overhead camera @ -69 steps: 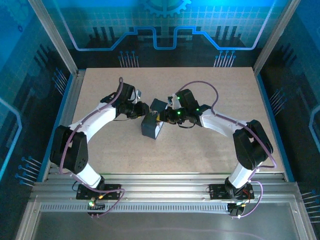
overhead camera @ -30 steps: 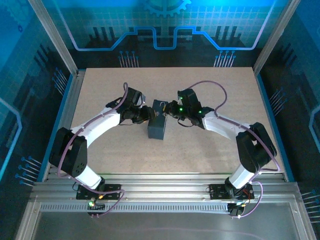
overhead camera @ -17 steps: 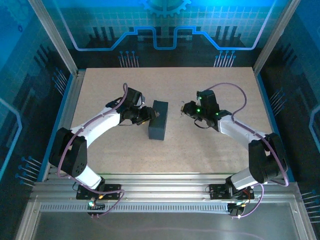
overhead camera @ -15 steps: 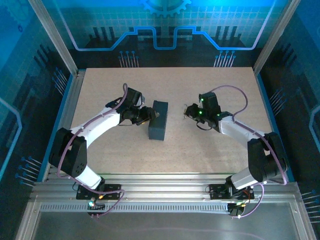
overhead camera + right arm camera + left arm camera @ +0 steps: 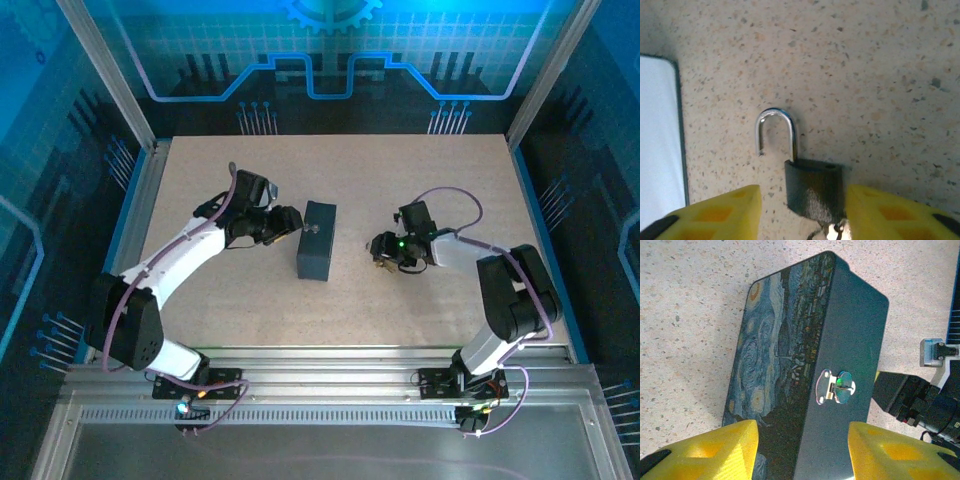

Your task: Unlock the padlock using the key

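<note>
Dark box (image 5: 317,245) stands mid-bench between the left claw (image 5: 290,220) and right claw (image 5: 380,250).

Left wrist: left claw wide, above and left of the box; latch (image 5: 836,386) bare.

Right wrist: right claw wide astride the padlock (image 5: 814,192), which lies flat on the bench (image 5: 865,75). Its body is dark, shackle (image 5: 775,112) sprung free, apparent key (image 5: 832,231) at its base. Recommend lifting straight up, touching neither.

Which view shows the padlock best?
Right wrist: the padlock lies close between the fingers, shackle open. From the top it is too small to make out by the right gripper; left wrist faces the box.
</note>
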You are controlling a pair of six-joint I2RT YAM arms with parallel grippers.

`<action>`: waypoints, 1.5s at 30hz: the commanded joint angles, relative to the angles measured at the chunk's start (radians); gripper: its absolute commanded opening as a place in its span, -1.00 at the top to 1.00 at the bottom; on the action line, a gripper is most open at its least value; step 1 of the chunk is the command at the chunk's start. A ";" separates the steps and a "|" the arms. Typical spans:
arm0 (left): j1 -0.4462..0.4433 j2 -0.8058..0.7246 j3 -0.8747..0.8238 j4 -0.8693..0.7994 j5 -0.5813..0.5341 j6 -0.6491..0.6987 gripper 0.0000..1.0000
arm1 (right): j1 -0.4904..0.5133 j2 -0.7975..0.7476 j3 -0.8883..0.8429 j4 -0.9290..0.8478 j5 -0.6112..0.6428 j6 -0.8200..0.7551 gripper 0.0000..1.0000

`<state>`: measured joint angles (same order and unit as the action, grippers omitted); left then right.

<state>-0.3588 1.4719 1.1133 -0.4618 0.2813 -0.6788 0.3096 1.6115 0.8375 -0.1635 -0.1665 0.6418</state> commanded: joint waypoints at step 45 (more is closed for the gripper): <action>0.174 -0.164 -0.334 0.062 -0.142 -0.031 -0.30 | 0.443 0.360 0.809 -0.584 0.319 0.141 -0.84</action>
<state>-0.1970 1.3262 0.7868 -0.4137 0.1429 -0.7090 0.7460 1.9770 1.6592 -0.7151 0.1463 0.7559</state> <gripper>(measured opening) 0.649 0.939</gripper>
